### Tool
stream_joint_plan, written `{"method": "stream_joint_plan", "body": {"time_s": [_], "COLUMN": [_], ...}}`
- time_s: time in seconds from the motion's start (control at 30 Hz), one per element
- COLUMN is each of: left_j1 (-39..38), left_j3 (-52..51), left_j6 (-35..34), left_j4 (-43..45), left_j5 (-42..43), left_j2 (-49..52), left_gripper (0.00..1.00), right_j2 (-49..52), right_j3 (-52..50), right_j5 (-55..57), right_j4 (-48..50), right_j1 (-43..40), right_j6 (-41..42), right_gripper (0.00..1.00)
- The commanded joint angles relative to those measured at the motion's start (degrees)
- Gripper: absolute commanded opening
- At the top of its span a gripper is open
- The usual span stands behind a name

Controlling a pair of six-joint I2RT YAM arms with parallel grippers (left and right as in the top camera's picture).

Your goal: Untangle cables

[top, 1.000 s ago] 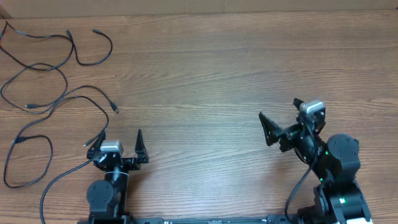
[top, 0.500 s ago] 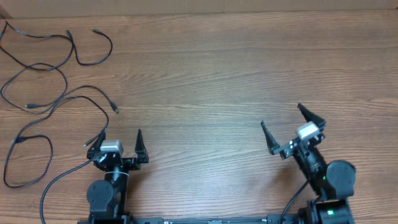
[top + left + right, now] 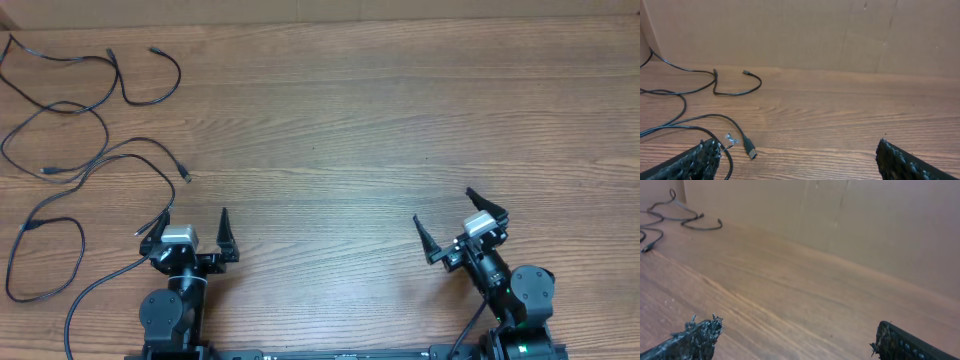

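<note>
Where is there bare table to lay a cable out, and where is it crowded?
Bare: the table from the right ends of the cables across to its right edge, and the strip between the left gripper and the right gripper. Crowded: the far-left corner, where the cables loop down beside the left gripper.

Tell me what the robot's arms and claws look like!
Both arms are black with round joints. The left gripper and right gripper each have two pointy black fingers with bumpy insides and a small silver block behind them. The right arm has tiny green lights, and a thick black cable trails from the left arm.
</note>
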Motion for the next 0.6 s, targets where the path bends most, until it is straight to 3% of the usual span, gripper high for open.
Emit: {"method": "stream_joint_plan", "body": {"time_s": [0.0,0.3,0.57], "left_j1": [0.3,0.3,0.3], "left_j3": [-0.2,-0.2,-0.2], "left_j6": [0.4,0.4,0.4], "left_j4": [0.0,0.0,0.0], "left_j5": [0.6,0.6,0.6], "left_j2": [-0.5,-0.5,-0.5], "left_gripper": [0.99,1.0,0.99], "right_j2": [-3.2,-15.5,-16.0], "right_j3": [-0.6,-0.6,-0.6], "right_j5": [0.7,6.3,8.2], "right_j4": [-2.5,-9.2,-9.3], "right_j1": [-0.2,-0.2,-0.2], "right_j6": [-0.2,0.0,0.0], "right_gripper": [1.0,1.0,1.0]}}
